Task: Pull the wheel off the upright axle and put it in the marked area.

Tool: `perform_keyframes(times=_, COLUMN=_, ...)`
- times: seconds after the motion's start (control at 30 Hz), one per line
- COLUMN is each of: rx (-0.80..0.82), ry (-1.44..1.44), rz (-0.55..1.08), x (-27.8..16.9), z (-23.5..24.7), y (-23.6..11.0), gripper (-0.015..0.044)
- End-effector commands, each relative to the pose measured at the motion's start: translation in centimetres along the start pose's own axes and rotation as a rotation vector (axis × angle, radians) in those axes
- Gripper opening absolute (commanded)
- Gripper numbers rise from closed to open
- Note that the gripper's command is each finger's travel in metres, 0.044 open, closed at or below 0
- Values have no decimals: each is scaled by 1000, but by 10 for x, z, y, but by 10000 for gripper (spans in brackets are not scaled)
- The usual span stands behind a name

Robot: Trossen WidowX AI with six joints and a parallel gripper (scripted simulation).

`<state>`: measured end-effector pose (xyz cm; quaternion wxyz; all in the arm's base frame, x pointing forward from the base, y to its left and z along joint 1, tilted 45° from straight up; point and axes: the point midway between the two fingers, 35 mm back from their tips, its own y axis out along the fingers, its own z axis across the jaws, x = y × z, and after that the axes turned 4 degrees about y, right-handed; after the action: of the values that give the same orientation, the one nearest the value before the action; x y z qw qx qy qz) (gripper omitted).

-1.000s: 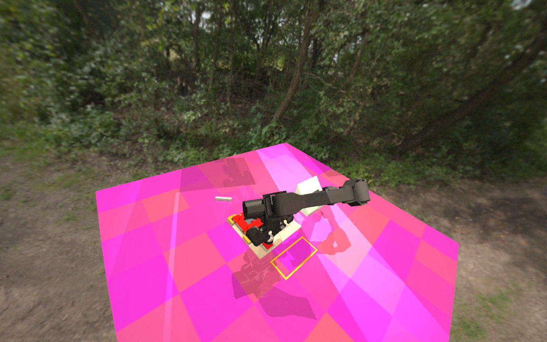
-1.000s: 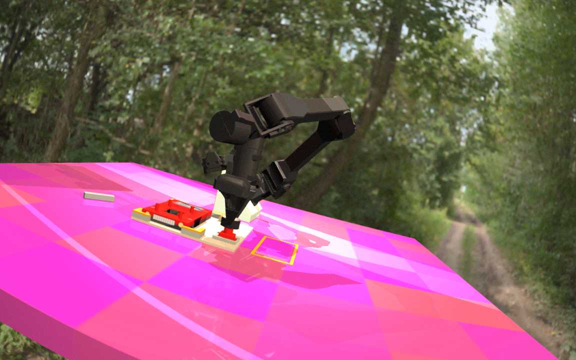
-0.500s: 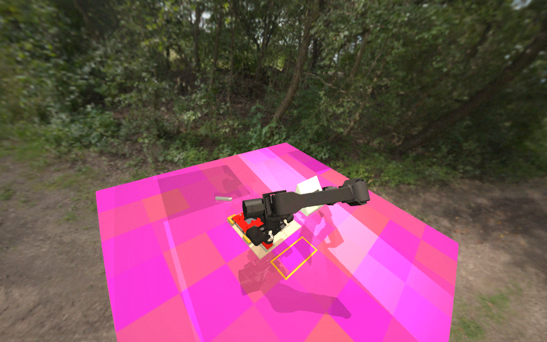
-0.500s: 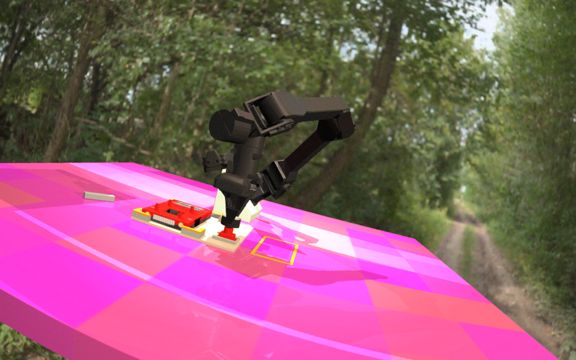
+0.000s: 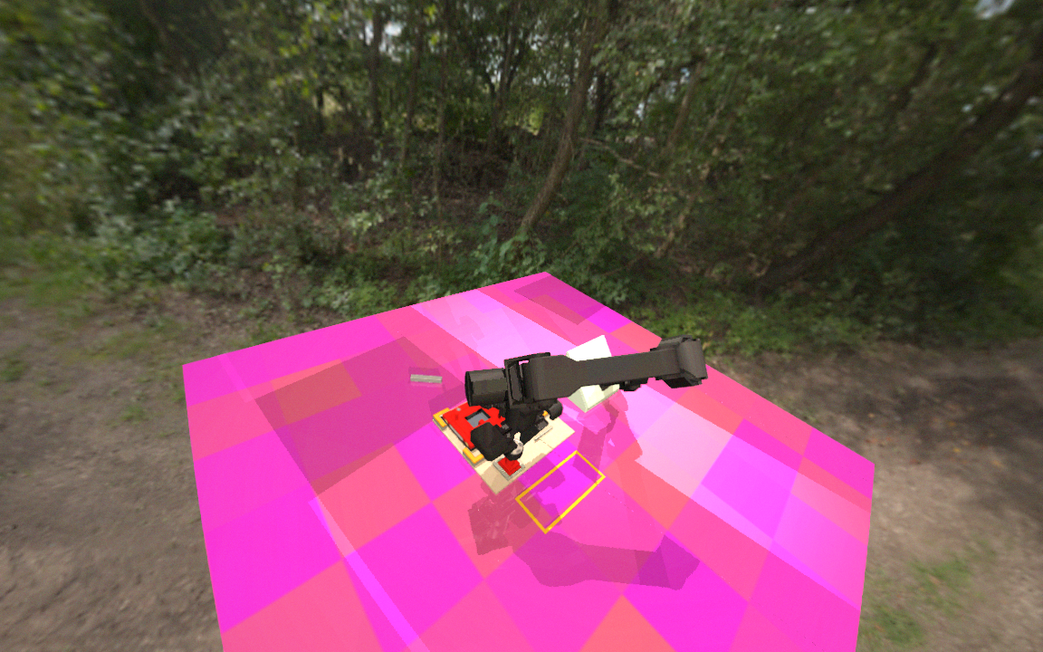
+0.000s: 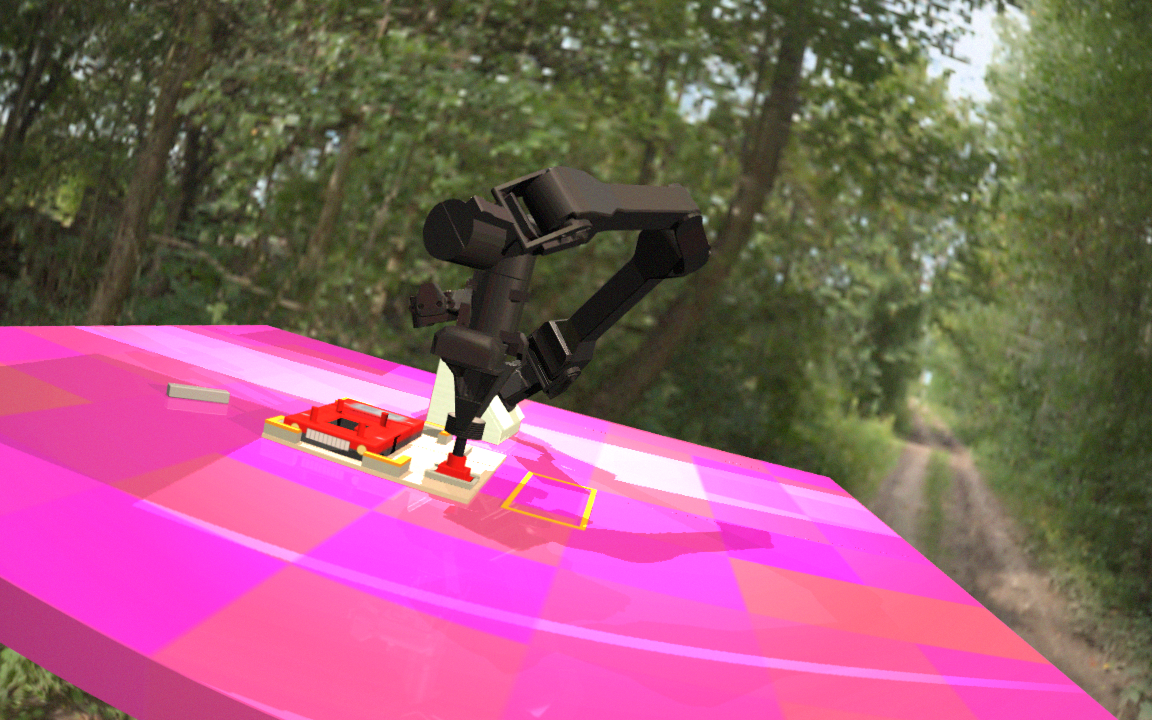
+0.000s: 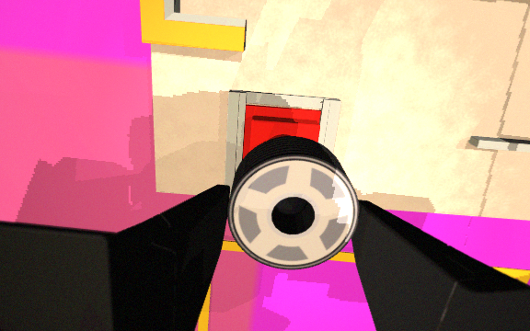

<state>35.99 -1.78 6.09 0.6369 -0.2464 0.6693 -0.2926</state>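
My gripper (image 5: 517, 442) (image 6: 465, 417) (image 7: 291, 205) points down and is shut on the wheel (image 6: 465, 428) (image 7: 299, 178), black with a pale spoked face, its fingers on opposite sides of the rim. The wheel is level, raised above the red foot (image 5: 508, 465) (image 6: 453, 468) (image 7: 283, 123) of the axle. The dark axle (image 6: 459, 446) shows between wheel and foot. The wheel's centre hole looks dark, and I cannot tell whether the axle tip is still inside it. The yellow outline of the marked area (image 5: 575, 504) (image 6: 543, 518) (image 7: 343, 256) lies on the table beside the board, with nothing in it.
The cream board (image 7: 431, 92) carries the axle foot and a red car body (image 5: 459, 421) (image 6: 356, 428) between yellow-topped corner blocks (image 6: 385, 462) (image 7: 196, 37). A grey bar (image 5: 425, 378) (image 6: 197, 394) lies on the far side of the table. A pale angular block (image 5: 590, 397) (image 6: 499, 424) stands behind the gripper.
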Motion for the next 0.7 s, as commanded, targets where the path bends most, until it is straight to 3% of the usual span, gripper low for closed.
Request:
perform_keyframes(times=0.0, rx=10, ry=1, rz=-4, x=0, z=1, y=-7, gripper=0)
perform_keyframes(times=0.67, rx=12, ry=2, rz=-4, x=0, z=0, y=-14, gripper=0)
